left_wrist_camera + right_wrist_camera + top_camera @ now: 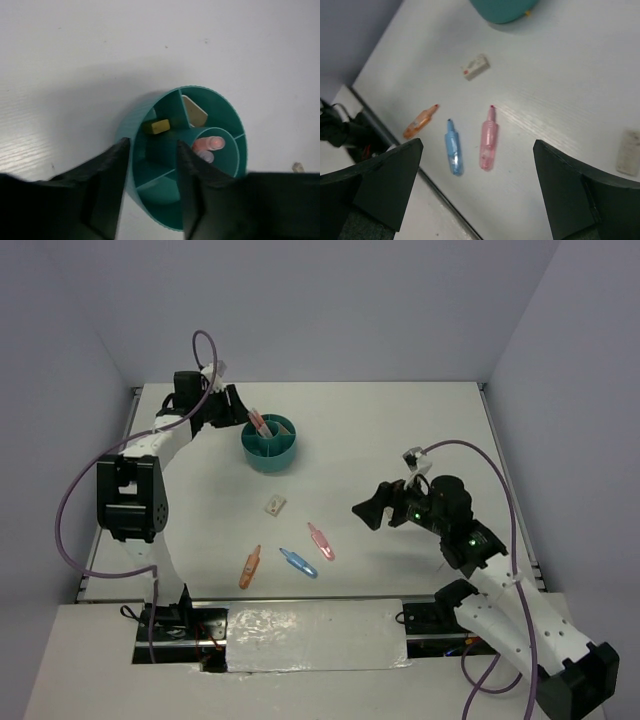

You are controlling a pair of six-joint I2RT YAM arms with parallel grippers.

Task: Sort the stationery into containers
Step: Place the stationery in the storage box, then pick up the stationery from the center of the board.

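The teal container [271, 445] stands at the back left of the table. My left gripper [236, 410] hovers at its left rim, open and holding nothing. In the left wrist view the gripper [152, 145] straddles the container's wall [127, 150], one finger outside and one over the inside. Pink pens [210, 144] stand in the central tube, and a yellow eraser [156, 126] and a tan eraser [194, 112] lie in side compartments. A white eraser [275, 505], an orange marker [250, 566], a blue marker [298, 563] and a pink marker [320, 541] lie on the table. My right gripper [370, 510] hangs open to their right.
In the right wrist view the open right gripper [477, 147] looks down on the orange marker [420, 121], blue marker [453, 147], pink marker [488, 139] and white eraser [475, 67]. Another pale block [627, 152] lies at the right edge. The table's front edge runs just below the markers.
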